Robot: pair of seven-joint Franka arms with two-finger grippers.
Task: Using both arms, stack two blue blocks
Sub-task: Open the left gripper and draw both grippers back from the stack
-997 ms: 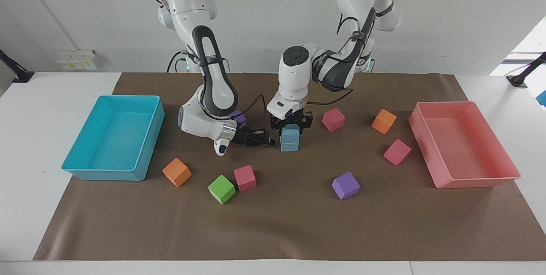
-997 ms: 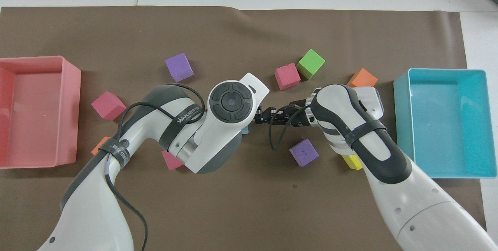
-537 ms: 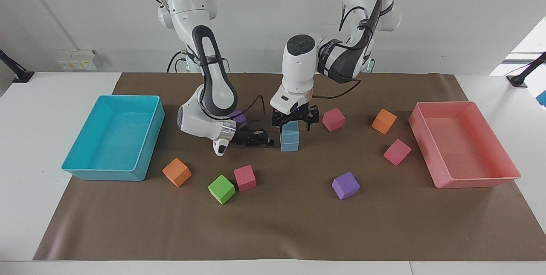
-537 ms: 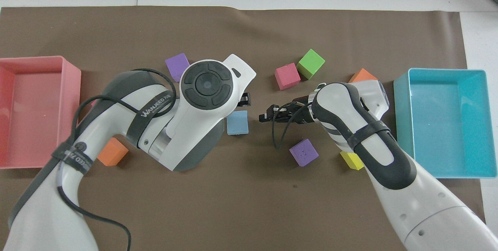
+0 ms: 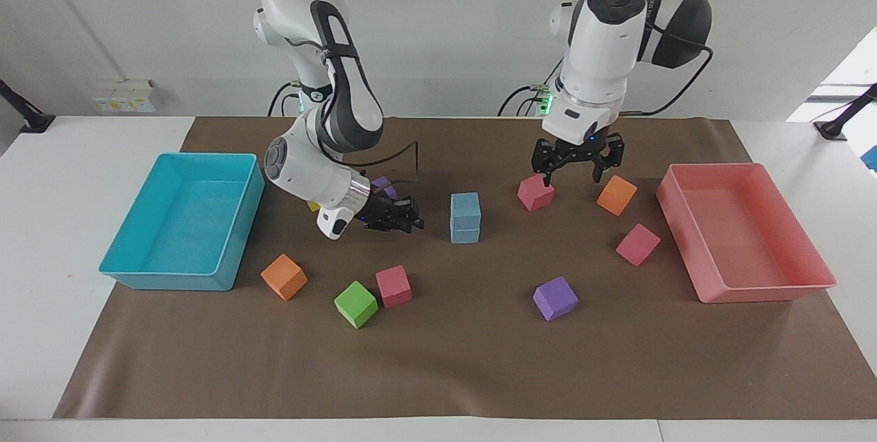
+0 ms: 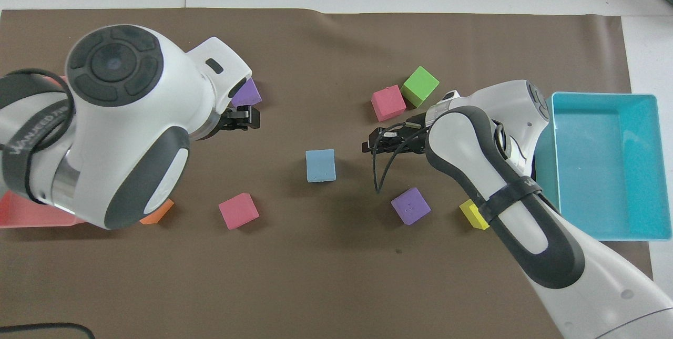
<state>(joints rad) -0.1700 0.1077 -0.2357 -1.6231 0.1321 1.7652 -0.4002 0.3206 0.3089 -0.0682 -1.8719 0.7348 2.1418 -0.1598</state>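
Blue blocks: one blue block (image 5: 465,206) sits right on top of the other blue block (image 5: 464,230), making a little tower of two near the middle of the desk (image 5: 438,373). From above only the top one (image 6: 320,165) shows. Nothing is touching the tower.

Left gripper: the left gripper (image 5: 577,166) is up in the air, over the spot just beside a purple block, toward the left arm's end of the desk. Its fingers are spread wide and hold nothing.

Right gripper: the right gripper (image 5: 401,218) is low, just beside the tower, toward the right arm's end, not touching it. Its fingers point at the tower. I cannot tell if they are wide or narrow.

Trays: a cyan tray (image 5: 130,271) stands at the right arm's end of the desk and a pink tray (image 5: 760,288) at the left arm's end.

Other blocks: a green block (image 5: 355,304), a pink block (image 5: 393,286) and that purple block (image 5: 555,298) lie nearer the edge of the desk away from the robots.
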